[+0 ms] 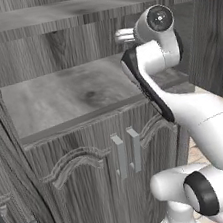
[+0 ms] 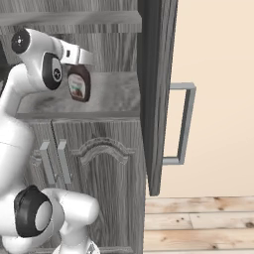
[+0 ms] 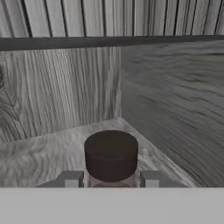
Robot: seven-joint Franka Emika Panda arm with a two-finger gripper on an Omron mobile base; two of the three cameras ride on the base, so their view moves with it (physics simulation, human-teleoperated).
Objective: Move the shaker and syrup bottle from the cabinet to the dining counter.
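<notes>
Syrup bottle (image 2: pixel 79 84) stands on the cabinet (image 2: pixel 114 94) shelf, right of the middle and near its front edge, where the hand view shows side and back walls meeting well behind its dark cap (image 3: pixel 110 155). The gripper (image 3: pixel 110 179) pinches it below the cap, one fingertip (image 3: pixel 70 179) on each side, a hold that looks meant for lifting it straight out. Its label is white and red; no writing is legible.

A plain cream wall (image 2: pixel 218 59) fills the right base view from 12 to 4 o'clock. Below it, at 5 o'clock, runs a light wooden plank floor (image 2: pixel 198 223). The left base view shows a strip of that floor at 4 o'clock. Lighting is even and soft.
</notes>
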